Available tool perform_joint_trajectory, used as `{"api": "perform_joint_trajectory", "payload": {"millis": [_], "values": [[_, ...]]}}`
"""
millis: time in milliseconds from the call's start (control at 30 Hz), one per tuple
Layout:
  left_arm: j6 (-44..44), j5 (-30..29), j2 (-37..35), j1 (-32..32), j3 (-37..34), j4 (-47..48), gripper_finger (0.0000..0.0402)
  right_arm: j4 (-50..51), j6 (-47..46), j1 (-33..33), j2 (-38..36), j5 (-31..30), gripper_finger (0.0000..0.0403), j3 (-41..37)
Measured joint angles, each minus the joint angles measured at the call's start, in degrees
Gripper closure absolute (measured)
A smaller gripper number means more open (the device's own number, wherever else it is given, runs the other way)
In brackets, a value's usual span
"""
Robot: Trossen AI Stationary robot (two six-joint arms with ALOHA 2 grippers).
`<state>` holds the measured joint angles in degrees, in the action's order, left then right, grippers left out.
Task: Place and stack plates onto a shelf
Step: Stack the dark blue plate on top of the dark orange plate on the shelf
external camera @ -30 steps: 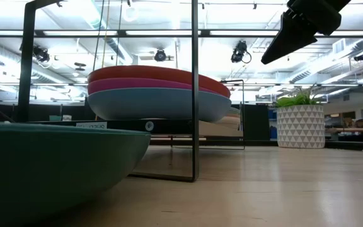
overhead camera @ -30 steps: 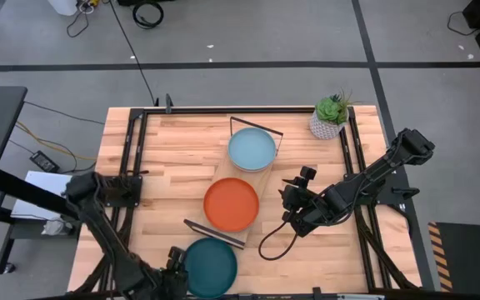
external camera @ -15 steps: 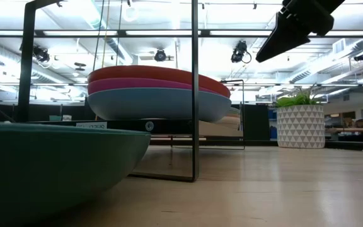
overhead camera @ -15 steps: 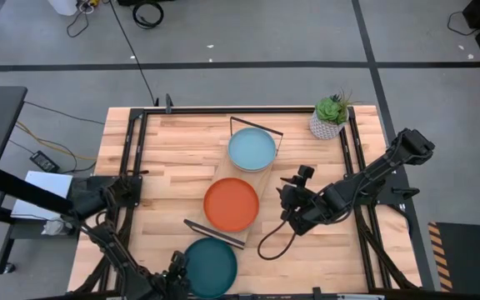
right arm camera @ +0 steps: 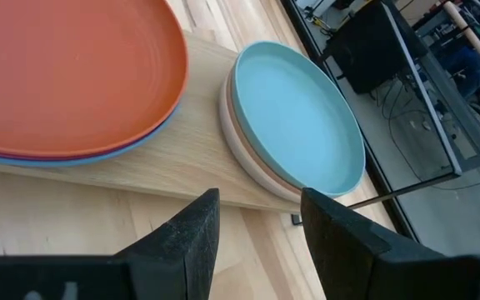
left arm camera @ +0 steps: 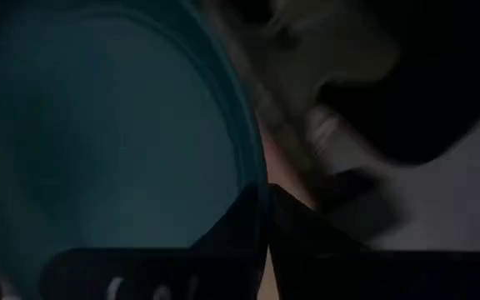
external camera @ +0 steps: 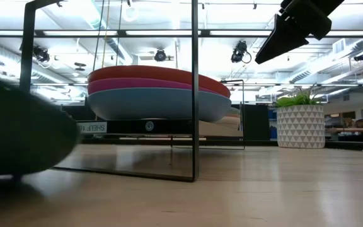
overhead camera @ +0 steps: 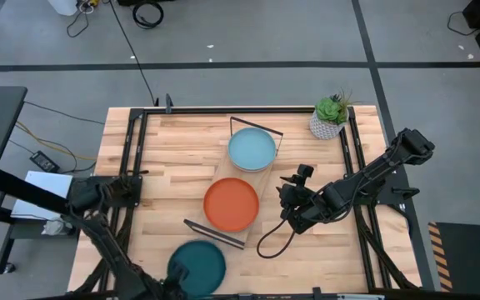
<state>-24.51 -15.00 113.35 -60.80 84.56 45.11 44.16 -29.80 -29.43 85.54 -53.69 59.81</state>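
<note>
The shelf (overhead camera: 267,177) bears two stacks. One has the orange-red plate (overhead camera: 232,204) on top, over magenta and blue ones (external camera: 156,94). The other has the light teal plate (overhead camera: 252,150) on top, over pale pink ones (right arm camera: 257,171). My left gripper (overhead camera: 176,270) is at the table's near edge, shut on the dark teal plate (overhead camera: 198,265). My right gripper (overhead camera: 288,200) hovers open and empty just right of the shelf, facing both stacks (right arm camera: 257,223). My left gripper pinches the dark teal plate's rim (left arm camera: 252,179) between its two fingers, on the plate's left near side. The fingers come from the table's near left corner. In the low view the plate (external camera: 17,132) shows blurred and raised, and seems clear of the table.
A potted plant (overhead camera: 329,118) stands at the far right corner. A black cable loop (overhead camera: 273,242) hangs below my right arm. Black wire frames stand at the shelf's far end (overhead camera: 257,132) and near end (overhead camera: 215,233). Bare tabletop (overhead camera: 165,167) lies left of the shelf.
My left gripper has moved toward the table's near edge with the dark teal plate. The plate has shifted left along the near edge, and in the low view it has swung left and risen. The shelf's stacks have kept still.
</note>
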Motion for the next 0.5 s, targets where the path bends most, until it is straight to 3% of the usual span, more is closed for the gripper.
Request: {"api": "perform_joint_trajectory", "payload": {"millis": [133,267,500], "values": [[0.1,0.4,-5.2,-0.2,6.6,1.5,0.0385,0.0,0.0,0.0,0.0,0.0,0.0228,0.0],[1.4,-4.0,-10.8,0.5,13.9,1.4,0.0386,0.0,0.0,0.0,0.0,0.0,0.0228,0.0],[-2.5,-26.0,-19.2,5.9,21.4,3.8,0.0386,0.0,1.4,0.0,0.0,-0.3,0.0228,0.0]]}}
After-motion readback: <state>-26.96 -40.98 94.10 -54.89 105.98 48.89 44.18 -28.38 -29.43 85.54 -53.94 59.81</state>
